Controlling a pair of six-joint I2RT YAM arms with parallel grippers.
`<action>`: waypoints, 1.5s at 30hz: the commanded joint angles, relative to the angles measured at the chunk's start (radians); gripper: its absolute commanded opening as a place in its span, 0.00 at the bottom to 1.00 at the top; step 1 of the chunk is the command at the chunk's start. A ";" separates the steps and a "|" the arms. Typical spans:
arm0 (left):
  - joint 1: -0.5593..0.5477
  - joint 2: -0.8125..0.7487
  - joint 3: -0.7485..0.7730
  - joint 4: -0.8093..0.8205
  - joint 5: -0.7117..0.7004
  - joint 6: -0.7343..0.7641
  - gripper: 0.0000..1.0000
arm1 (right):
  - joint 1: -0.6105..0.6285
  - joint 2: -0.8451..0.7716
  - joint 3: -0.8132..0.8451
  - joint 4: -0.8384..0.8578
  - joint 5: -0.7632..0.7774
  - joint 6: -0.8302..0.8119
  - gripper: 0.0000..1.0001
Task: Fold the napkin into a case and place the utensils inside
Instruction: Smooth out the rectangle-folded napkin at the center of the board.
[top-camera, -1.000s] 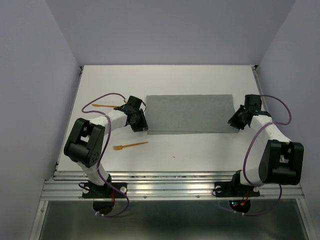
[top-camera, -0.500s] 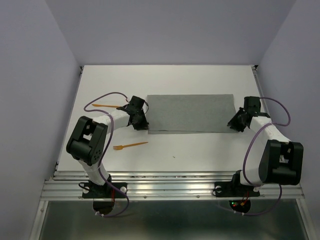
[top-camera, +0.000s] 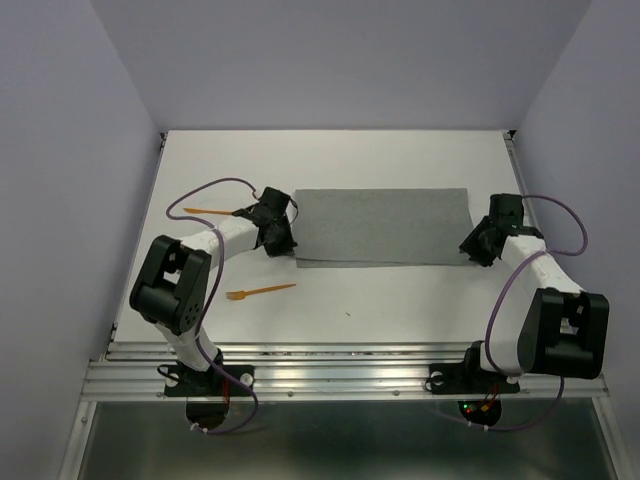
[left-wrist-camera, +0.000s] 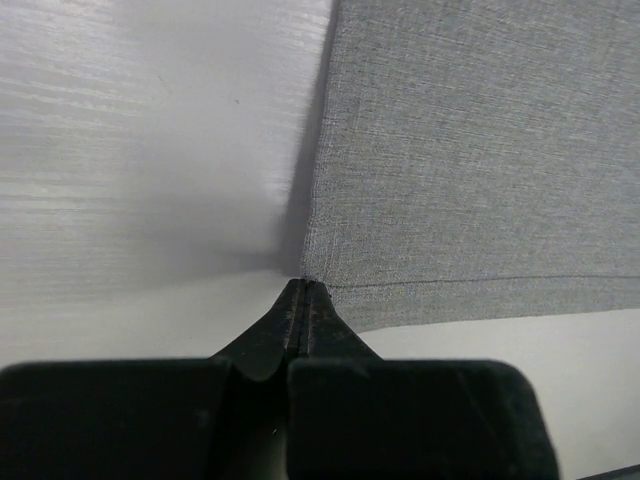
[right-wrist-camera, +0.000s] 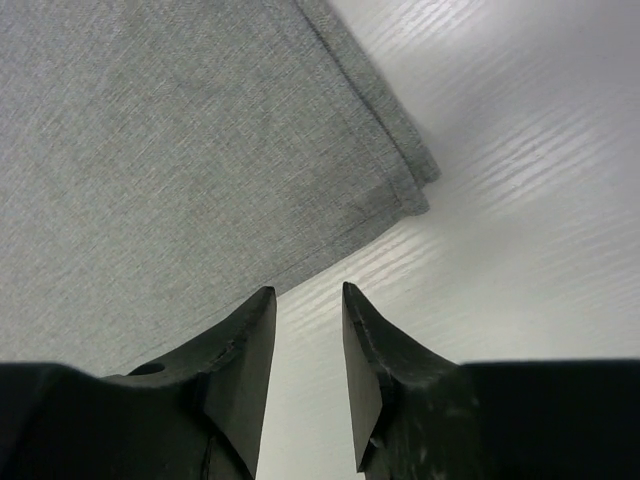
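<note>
my left gripper (left-wrist-camera: 303, 290) is pinched shut on the napkin (left-wrist-camera: 480, 150) corner at its tips, right gripper (right-wrist-camera: 308, 300) part open holding nothing, napkin edge just beyond its left finger, table (right-wrist-camera: 520, 250) ahead-right.

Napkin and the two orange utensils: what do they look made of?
The napkin looks like woven cloth, matte grey: the wrist views show a fine weave and a stitched hem. The fork and the other utensil look like thin orange plastic, though they are too small to judge the finish.
</note>
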 joint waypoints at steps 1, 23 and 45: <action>-0.002 -0.105 0.066 -0.041 -0.029 0.058 0.00 | -0.022 -0.013 -0.017 -0.030 0.080 0.010 0.39; 0.133 -0.130 0.049 0.015 0.144 0.150 0.00 | -0.036 0.076 -0.067 0.026 -0.046 0.047 0.37; 0.132 -0.124 0.059 -0.001 0.130 0.159 0.00 | -0.036 -0.052 -0.132 0.080 -0.077 0.095 0.38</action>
